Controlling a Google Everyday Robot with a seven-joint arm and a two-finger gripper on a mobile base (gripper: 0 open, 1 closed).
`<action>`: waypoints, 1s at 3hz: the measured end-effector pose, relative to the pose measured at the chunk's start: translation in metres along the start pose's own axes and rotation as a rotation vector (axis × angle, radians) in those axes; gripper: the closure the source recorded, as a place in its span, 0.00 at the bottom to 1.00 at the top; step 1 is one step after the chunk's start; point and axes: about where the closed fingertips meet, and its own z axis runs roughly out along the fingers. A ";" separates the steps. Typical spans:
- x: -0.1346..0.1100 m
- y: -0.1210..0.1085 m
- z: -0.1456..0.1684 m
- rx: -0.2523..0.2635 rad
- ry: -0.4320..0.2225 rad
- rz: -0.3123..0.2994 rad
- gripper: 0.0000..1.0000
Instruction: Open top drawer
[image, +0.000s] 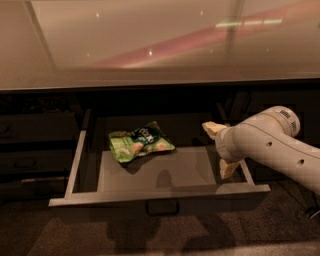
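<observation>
Standing apart by the right wall of the top drawer (125, 198), jaws hang below a glossy counter (150, 45).

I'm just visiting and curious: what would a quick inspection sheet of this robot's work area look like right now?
Surface: glossy countertop showing light reflections.
Job's things: top drawer pulled out, its handle at the front.
Clutter: green snack bag lying inside the drawer, rear left.
Grippers: hand at the drawer's right side, fingers apart, holding nothing.
Cables: nothing seen.
Surroundings: closed drawer fronts to the left; dark floor below.
</observation>
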 end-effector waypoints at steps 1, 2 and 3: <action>-0.010 0.032 0.008 -0.051 -0.033 -0.029 0.00; -0.026 0.080 -0.007 -0.061 -0.032 -0.087 0.00; -0.025 0.084 -0.009 -0.067 -0.031 -0.090 0.00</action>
